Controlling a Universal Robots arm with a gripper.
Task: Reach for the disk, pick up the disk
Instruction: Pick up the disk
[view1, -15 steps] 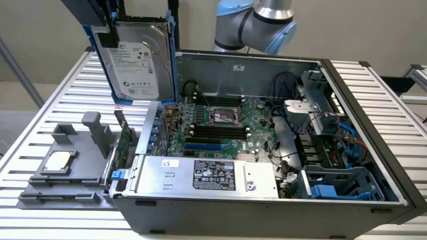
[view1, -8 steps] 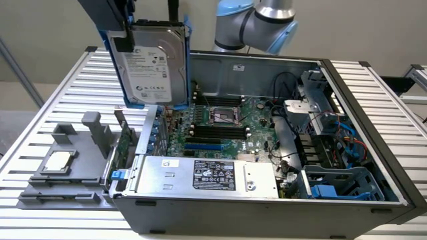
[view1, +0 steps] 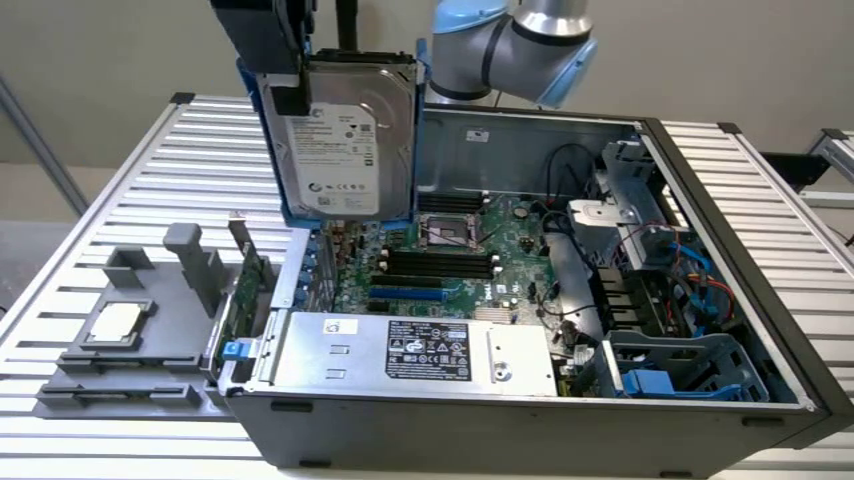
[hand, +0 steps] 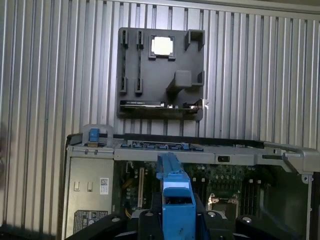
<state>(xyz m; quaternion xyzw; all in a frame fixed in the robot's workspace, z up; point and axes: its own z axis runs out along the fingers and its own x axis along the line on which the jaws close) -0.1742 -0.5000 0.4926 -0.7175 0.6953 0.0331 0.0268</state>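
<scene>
The disk (view1: 334, 140), a silver-grey hard drive with a white label in a bright blue carrier, hangs upright above the open computer case (view1: 721, 300), over its rear corner on the exterior view's left. My gripper (view1: 318, 45) is shut on the disk's upper end, with one black finger (view1: 284, 55) lying across its labelled face. In the wrist view the blue carrier edge (hand: 175, 192) runs out from between the black fingers (hand: 145, 225) of the gripper (hand: 176, 220), with the case's motherboard far below it.
Inside the case lie a motherboard (view1: 454, 260), a silver power supply box (view1: 414, 350) with a black-and-white label, and blue drive cages (view1: 681, 370). A grey tray (view1: 120, 350) (hand: 160, 75) holding a small silver chip (view1: 118, 320) sits on the slatted metal table (view1: 147, 180).
</scene>
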